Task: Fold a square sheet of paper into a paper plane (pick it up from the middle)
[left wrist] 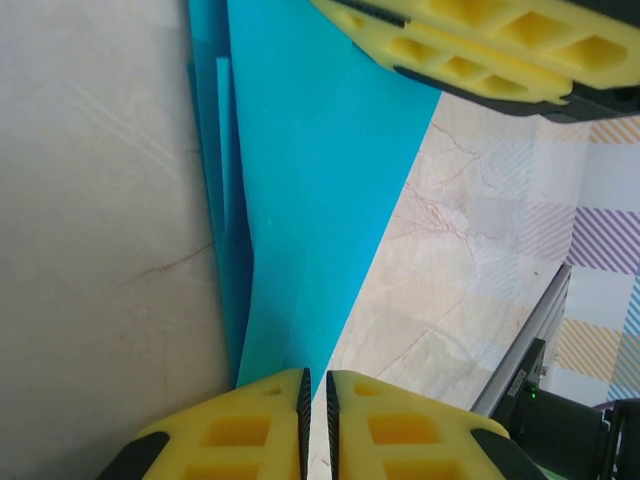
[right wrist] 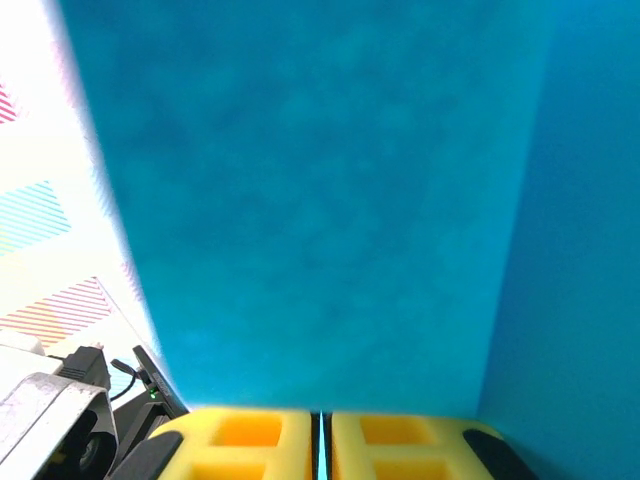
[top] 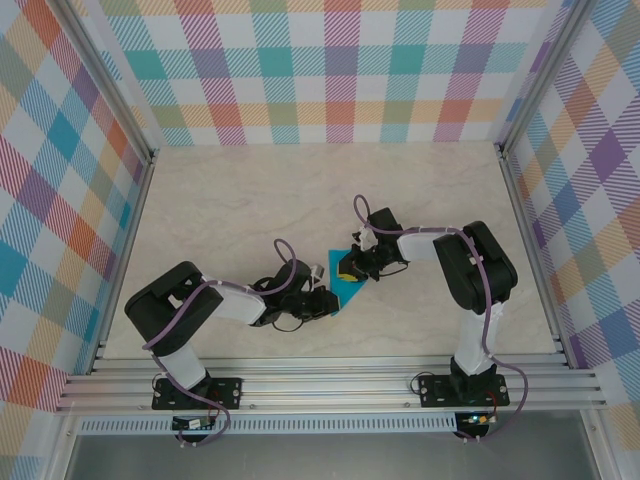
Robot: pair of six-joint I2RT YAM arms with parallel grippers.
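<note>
Two claws are at the paper [left wrist: 310, 180]. Your left claw [left wrist: 316, 392] is slightly open beside its thin pointy end. Your right claw [right wrist: 321, 428] presses down on the wide end. The paper sits between them, near the middle of the worktop [top: 250, 190], and it is folded into a pointy shape. I think you should keep the right claw pressing down and slide the left claw along the folded edge to crease it. Go slow, or it may slip or rip.
</note>
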